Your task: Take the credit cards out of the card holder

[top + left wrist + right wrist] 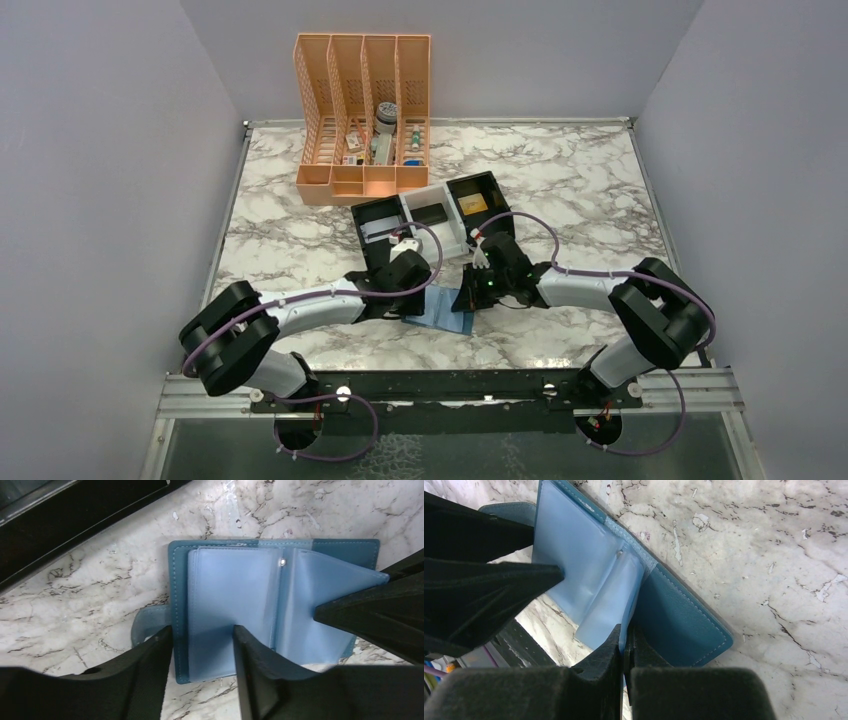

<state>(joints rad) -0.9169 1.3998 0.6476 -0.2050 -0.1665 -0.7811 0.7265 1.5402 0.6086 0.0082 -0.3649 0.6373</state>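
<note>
Two arms meet over the card holder (225, 590), which lies opened flat on the marble bench (580, 180), close to the near edge and midway between the two bases. The left end effector (204, 632) comes in from the holder's near side with its jaws moderately spread. One finger (160, 645) sits just outside the left panel's stitched edge and the other (245, 647) is over the clear sleeves, so that edge lies in the gap and nothing is pinched. On the other side the right end effector (625, 630) is clamped tight on a thin pale-blue sleeve leaf, with its fingers pressed together on the plastic. That leaf is pulled up off the darker right panel, its corner raised. A small metal snap stud (283, 561) glints near the centre fold, and the closure tab (150, 622) pokes out from under the left panel.

Behind the holder sits the black-and-white three-compartment tray (420, 196), with a flat black card (430, 213) in its white middle compartment. Whether any cards remain in the sleeves cannot be made out. Further back a peach four-slot desk organiser (365, 185) stands near the rear wall with small items in it.
</note>
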